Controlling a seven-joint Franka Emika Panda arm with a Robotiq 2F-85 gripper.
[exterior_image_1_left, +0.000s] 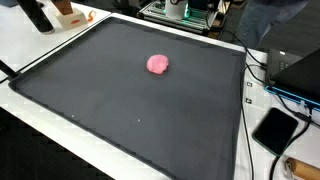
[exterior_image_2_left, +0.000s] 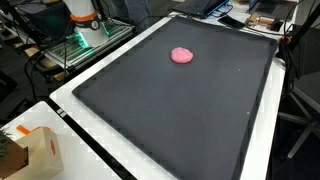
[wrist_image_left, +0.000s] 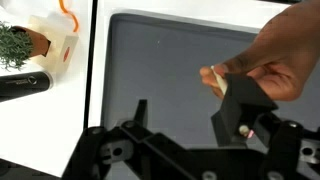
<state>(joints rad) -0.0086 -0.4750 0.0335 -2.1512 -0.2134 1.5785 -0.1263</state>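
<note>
In the wrist view my gripper (wrist_image_left: 188, 108) stands open over a dark grey mat (wrist_image_left: 160, 60), with nothing between its fingers. A person's hand (wrist_image_left: 280, 55) reaches in from the right, pinches a small pale thing (wrist_image_left: 211, 80) and touches the top of the right finger (wrist_image_left: 240, 108). The left finger (wrist_image_left: 140, 112) is free. A pink lump (exterior_image_1_left: 157, 64) lies on the mat (exterior_image_1_left: 120, 100) in both exterior views, also the lump (exterior_image_2_left: 182, 55) on the mat (exterior_image_2_left: 180, 110). The lump is mostly hidden from the wrist view. Neither exterior view shows the gripper.
A small cardboard box with a green plant (wrist_image_left: 40, 45) and a black object (wrist_image_left: 25, 86) sit on the white table left of the mat; the box (exterior_image_2_left: 30, 150) shows again. A phone (exterior_image_1_left: 276, 130), cables and equipment (exterior_image_2_left: 85, 25) lie around the mat's edges.
</note>
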